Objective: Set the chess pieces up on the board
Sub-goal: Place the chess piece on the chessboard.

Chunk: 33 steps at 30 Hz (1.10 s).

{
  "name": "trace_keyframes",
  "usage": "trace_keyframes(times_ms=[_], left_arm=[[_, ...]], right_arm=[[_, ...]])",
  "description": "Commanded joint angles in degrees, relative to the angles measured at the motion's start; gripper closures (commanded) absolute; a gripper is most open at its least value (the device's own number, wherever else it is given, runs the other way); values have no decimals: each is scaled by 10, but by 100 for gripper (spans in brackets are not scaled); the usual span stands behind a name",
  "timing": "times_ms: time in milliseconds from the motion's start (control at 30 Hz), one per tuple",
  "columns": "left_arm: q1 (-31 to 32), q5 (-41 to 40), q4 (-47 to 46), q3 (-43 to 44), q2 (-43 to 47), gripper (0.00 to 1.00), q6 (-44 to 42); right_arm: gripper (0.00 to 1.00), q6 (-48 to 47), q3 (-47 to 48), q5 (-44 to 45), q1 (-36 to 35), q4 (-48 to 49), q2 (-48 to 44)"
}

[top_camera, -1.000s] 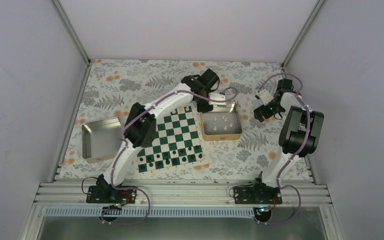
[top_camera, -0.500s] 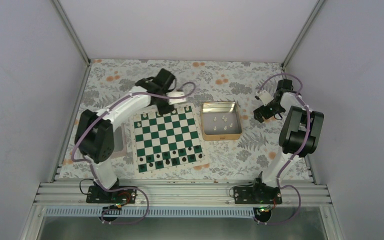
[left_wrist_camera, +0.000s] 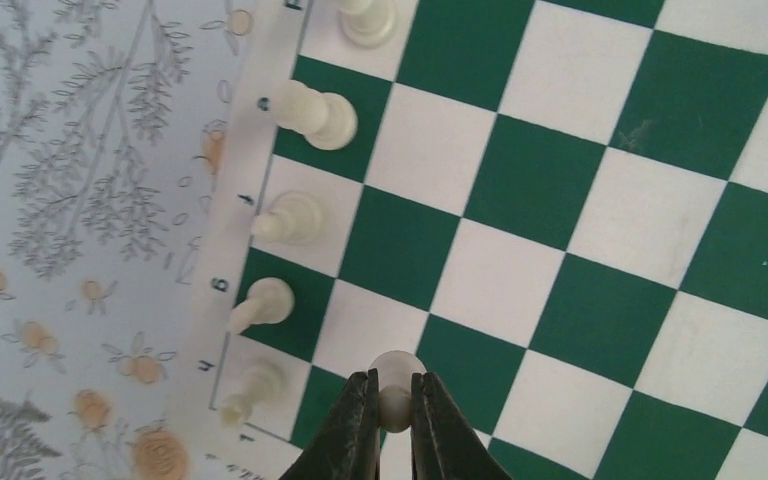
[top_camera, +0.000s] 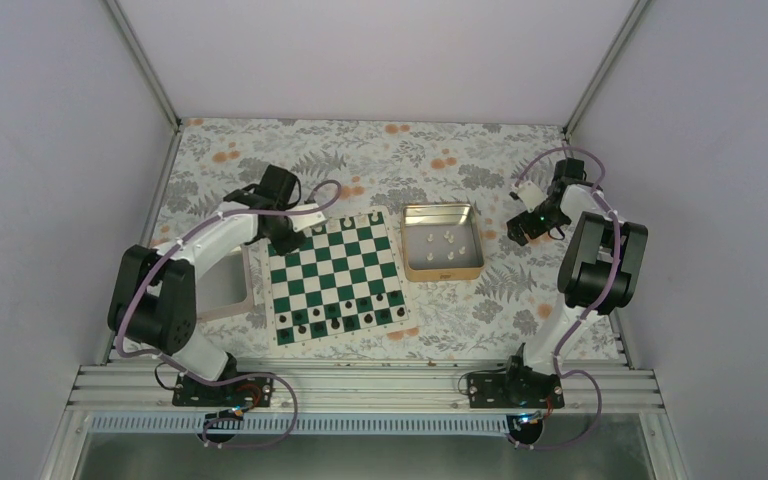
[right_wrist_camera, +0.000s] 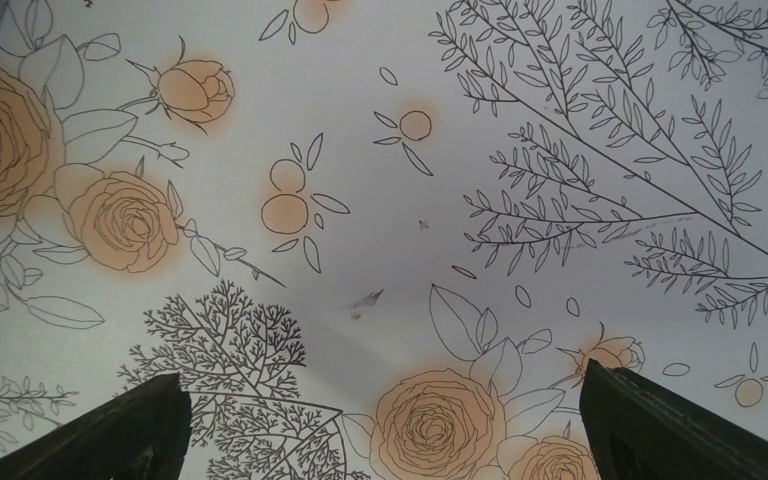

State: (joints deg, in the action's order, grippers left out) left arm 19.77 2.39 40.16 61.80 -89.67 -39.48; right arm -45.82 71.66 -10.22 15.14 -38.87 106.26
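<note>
The green and white board (top_camera: 338, 277) lies mid-table. My left gripper (top_camera: 288, 243) hovers over its far left corner, shut on a small white pawn (left_wrist_camera: 397, 383) just above a square in the second row from the edge. Several white chess pieces (left_wrist_camera: 314, 110) stand along the board (left_wrist_camera: 600, 200) edge row, one per square. More white pieces (top_camera: 446, 240) lie in the tan tin (top_camera: 443, 270). My right gripper (top_camera: 520, 229) rests right of the tin; in its wrist view the right gripper (right_wrist_camera: 390, 440) is open over the floral cloth with nothing between its fingers.
Black pieces (top_camera: 340, 320) fill the board's near rows. A grey tray (top_camera: 222, 298) sits left of the board, partly behind the left arm. Enclosure walls close in the floral cloth on three sides.
The left arm has swung from the tin leftward across the board's far edge to its far left corner, carrying the white pawn. The right arm has not moved.
</note>
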Motion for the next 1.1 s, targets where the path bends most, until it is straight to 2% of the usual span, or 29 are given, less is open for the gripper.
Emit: trace_keyframes(times_ms=[0,433,1067], left_arm=[[1,31,-48,-29,-1,92,11],[-30,26,-118,-94,-21,92,2],[-53,49,-146,-89,-48,92,-3]], right_arm=[[0,-4,6,-6,5,-4,-13],[0,-4,5,-2,5,-2,-11],[0,-5,4,-1,8,-2,-10]])
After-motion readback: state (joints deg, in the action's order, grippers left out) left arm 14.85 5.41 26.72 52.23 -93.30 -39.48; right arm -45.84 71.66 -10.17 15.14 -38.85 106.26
